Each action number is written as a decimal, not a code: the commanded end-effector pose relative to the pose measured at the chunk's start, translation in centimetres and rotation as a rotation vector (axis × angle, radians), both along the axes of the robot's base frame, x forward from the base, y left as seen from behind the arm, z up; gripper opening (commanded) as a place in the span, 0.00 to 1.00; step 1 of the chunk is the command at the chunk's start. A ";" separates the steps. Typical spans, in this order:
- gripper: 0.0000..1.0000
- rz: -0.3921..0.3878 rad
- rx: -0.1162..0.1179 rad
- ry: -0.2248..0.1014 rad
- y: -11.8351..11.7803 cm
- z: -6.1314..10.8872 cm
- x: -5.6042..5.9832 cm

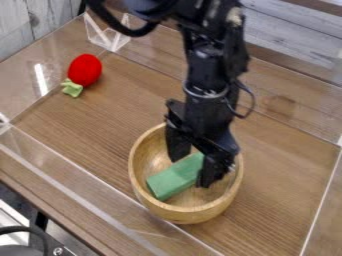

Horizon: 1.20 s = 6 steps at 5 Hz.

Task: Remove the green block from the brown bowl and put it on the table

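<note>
Green block point(174, 178): plain medium green, flat-faced, long, straight-edged; upper end hidden behind the claw point(197, 153)
Block's place: inside the brown bowl point(139, 179), slanted
Bowl: round, light tan, thick-rimmed, on the wood-grain desk point(83, 150)
Claw: over the bowl; fingers spread apart
</note>
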State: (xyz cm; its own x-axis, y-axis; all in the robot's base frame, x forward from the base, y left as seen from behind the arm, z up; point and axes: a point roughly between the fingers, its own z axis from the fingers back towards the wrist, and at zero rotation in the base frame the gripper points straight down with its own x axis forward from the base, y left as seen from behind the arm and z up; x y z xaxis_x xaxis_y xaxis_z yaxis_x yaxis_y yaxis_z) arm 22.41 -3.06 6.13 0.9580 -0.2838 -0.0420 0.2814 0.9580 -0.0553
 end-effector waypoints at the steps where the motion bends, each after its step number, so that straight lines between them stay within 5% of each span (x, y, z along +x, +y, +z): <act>1: 1.00 -0.063 -0.021 -0.074 -0.2 0.8 0.9; 4: 1.00 -0.197 -0.036 -0.095 -1.3 -0.4 0.9; 6: 1.00 -0.069 -0.032 -0.110 -1.6 -1.3 1.8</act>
State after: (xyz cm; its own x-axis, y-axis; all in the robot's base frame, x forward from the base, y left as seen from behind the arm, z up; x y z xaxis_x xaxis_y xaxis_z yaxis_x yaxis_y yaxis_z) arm 23.60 -4.39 4.19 0.9382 -0.3434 0.0424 0.3455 0.9367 -0.0575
